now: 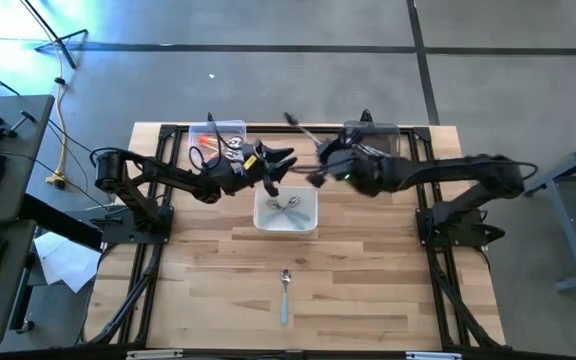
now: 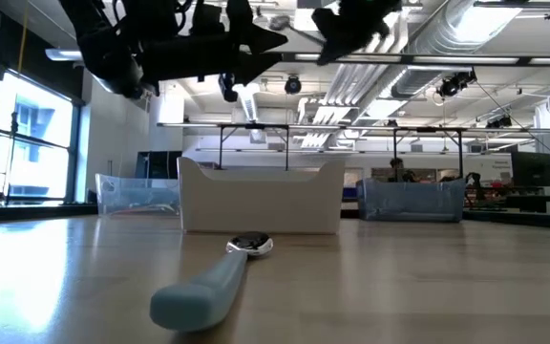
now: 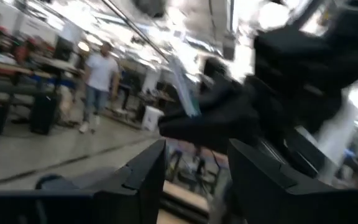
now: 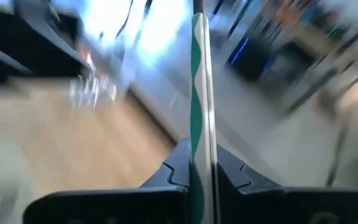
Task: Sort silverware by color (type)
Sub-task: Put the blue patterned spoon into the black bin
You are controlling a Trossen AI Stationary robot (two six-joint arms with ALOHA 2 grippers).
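Pale wood planks form the tabletop (image 1: pixel 368 290), which carries three bins along its far half. At the far left corner a clear bin (image 1: pixel 217 143) already holds mixed pieces, orange handles among them. Just beside it, the left gripper (image 1: pixel 286 160) hangs above the white bin's far edge; its fingers (image 3: pixel 145 174) stand apart with nothing between them, which suggests a waiting or receiving posture.

The white bin (image 1: pixel 286 212) sits centrally and contains a few light blue spoons (image 1: pixel 288 204) (a central bin can be reached by either arm). Nearer the front edge, one light blue spoon (image 1: pixel 285 292) lies alone on the tabletop, handle toward the front, well apart from both arms; the low view shows its bowl pointing toward the white bin.

Right of centre, the right gripper (image 1: pixel 313 178) is raised above the tabletop near the left gripper. Its fingers (image 4: pixel 173 171) are closed narrowly on a thin utensil (image 4: pixel 197 93), held upright; its handle reads green and pale in the wrist view, and its exact type cannot be told. Behind the right arm a second clear bin (image 1: pixel 376 135) stands at the far right, probably the destination for one colour.
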